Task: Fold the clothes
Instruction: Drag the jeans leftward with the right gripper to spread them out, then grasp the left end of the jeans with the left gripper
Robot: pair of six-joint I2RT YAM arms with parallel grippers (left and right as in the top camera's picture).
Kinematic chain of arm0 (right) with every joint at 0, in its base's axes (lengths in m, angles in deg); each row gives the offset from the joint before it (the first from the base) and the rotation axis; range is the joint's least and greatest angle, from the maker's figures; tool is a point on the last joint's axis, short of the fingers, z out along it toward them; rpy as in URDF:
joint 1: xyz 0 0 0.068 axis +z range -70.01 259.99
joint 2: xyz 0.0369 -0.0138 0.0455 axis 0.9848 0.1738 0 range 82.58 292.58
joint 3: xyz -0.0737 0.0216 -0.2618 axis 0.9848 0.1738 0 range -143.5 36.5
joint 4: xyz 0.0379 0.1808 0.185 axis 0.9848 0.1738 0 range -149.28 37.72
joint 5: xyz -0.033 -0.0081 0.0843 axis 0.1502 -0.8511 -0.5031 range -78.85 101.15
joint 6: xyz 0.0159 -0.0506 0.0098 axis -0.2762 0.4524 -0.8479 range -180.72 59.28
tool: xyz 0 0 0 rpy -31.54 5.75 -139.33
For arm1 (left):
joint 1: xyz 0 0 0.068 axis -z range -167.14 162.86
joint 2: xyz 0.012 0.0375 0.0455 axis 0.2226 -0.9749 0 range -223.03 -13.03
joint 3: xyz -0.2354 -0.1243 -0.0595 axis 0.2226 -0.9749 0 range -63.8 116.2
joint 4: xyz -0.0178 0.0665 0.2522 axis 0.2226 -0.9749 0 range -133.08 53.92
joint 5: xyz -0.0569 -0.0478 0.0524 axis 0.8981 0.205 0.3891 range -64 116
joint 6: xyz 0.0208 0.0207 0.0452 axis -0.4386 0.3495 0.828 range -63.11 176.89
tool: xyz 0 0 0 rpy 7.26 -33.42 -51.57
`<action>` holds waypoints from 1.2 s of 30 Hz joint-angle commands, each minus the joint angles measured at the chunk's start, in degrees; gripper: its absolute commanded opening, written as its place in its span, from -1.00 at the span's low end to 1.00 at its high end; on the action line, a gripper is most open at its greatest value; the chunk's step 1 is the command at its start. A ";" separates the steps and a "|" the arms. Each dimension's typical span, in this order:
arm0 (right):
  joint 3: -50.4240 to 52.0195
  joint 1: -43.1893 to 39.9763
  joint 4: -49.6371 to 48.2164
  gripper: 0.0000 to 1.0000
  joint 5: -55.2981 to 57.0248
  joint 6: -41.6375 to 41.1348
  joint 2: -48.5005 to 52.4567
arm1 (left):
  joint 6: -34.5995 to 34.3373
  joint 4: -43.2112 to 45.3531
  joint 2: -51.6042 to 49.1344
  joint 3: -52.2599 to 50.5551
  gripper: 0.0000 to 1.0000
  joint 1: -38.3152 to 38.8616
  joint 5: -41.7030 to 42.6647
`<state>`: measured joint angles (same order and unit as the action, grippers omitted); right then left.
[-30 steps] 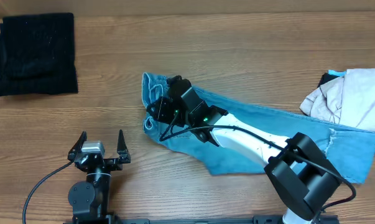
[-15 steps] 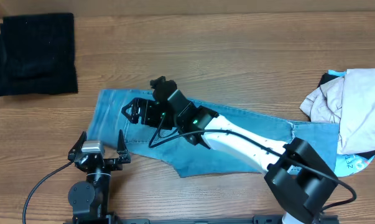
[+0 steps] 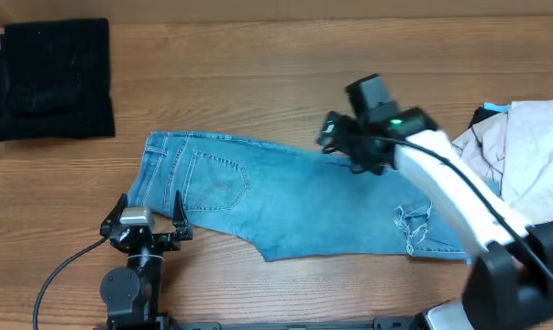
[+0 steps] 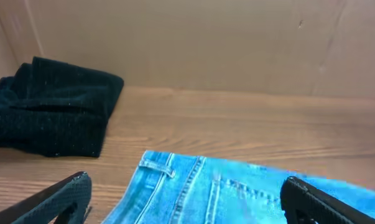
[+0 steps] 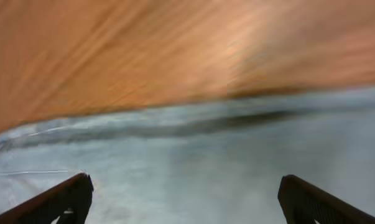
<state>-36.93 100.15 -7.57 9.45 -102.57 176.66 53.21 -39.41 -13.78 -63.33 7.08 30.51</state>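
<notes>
Two Open Jaws, Jeans Spread Flat

One pair of light blue denim jeans (image 3: 294, 197) is lying spread flat across the middle of the worktop (image 3: 304, 64). The waistband is pointing left, a stitched back pocket (image 3: 223, 179) is facing up, and a frayed patch (image 3: 412, 222) is showing on the leg toward the right. The black ribbed garment (image 3: 51, 78) is sitting folded at the far left corner, well apart from the jeans. The beige-grey garment (image 3: 524, 151) is lying crumpled at the right edge.

The left jaws are standing wide apart and holding nothing, at the near edge just beside the waistband corner. In the overhead view one finger is overlapping the denim edge. In the left wrist view the jeans (image 4: 206, 186) are lying ahead between the fingers, with the black ribbed garment (image 4: 50, 106) beyond to the left.

The right jaws are hovering over the far edge of the jeans at mid-leg, spread wide and holding nothing. The right wrist view is showing heavy blur, and pale denim (image 5: 206, 168) is filling its lower half.
</notes>
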 commanded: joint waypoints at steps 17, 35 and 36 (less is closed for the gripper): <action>0.02 -1.16 11.87 1.00 4.09 1.40 -5.99 | -14.45 -18.93 -24.76 31.26 1.00 -0.48 21.70; 0.04 -1.16 10.60 1.00 3.54 1.64 -5.99 | 8.44 -34.71 -108.04 67.67 1.00 -11.08 11.67; 0.04 -1.16 10.49 1.00 3.52 1.64 -5.99 | 8.44 -34.36 -108.78 67.65 1.00 -11.08 11.74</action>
<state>-36.76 99.15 3.51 12.84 -101.17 171.66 57.21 -74.43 -118.76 3.53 -3.78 41.81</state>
